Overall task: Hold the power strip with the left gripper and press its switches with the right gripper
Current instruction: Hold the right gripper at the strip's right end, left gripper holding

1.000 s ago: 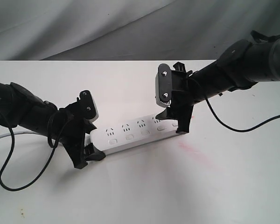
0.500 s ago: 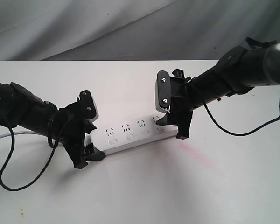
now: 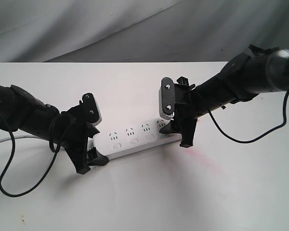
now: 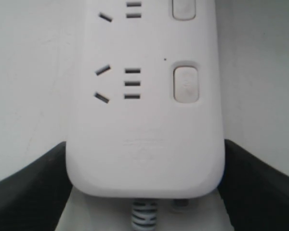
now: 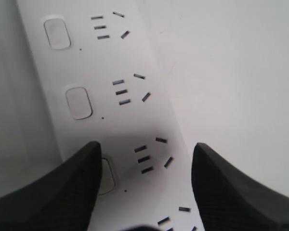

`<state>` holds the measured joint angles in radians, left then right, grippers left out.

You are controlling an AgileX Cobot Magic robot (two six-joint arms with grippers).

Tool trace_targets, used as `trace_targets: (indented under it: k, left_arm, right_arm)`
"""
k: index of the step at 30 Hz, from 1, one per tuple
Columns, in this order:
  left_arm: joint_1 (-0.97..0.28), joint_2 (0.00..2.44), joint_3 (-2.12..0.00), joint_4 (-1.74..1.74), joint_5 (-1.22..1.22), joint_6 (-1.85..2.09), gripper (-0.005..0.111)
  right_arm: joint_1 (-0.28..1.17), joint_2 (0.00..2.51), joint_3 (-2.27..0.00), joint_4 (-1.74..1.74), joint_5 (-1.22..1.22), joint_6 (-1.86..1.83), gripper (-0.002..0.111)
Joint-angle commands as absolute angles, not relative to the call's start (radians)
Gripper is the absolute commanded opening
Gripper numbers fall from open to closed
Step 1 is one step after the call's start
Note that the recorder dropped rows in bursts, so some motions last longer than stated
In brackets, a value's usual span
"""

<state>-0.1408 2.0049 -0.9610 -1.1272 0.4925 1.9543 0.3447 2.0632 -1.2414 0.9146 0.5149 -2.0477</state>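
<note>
Left gripper (image 3: 90, 147) was clamped on the cord end of the power strip (image 3: 139, 139), its jaws pressed against both long sides. The strip lay flat on the white table (image 3: 135, 192). Right gripper (image 3: 176, 136) stood at the opposite end, jaws apart, with one fingertip (image 5: 62, 187) over one of the switches (image 3: 133, 142). Whether it actually touched the button was hard to tell. A grey cord (image 4: 143, 216) left the held end.
</note>
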Motion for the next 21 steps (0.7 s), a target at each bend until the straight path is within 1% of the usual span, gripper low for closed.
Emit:
trace_targets:
  k: [1,21]
  left_arm:
    - [-0.139,2.012,-0.958,-1.090,0.448,1.968,0.068]
    - [-0.139,2.012,-0.958,-1.090,0.448,1.968,0.068]
  right_arm:
    - [0.340,2.088,-1.241,0.897,0.509,-2.056,0.053]
    - [0.334,2.133,-1.241,0.845,0.499,-2.035,0.053]
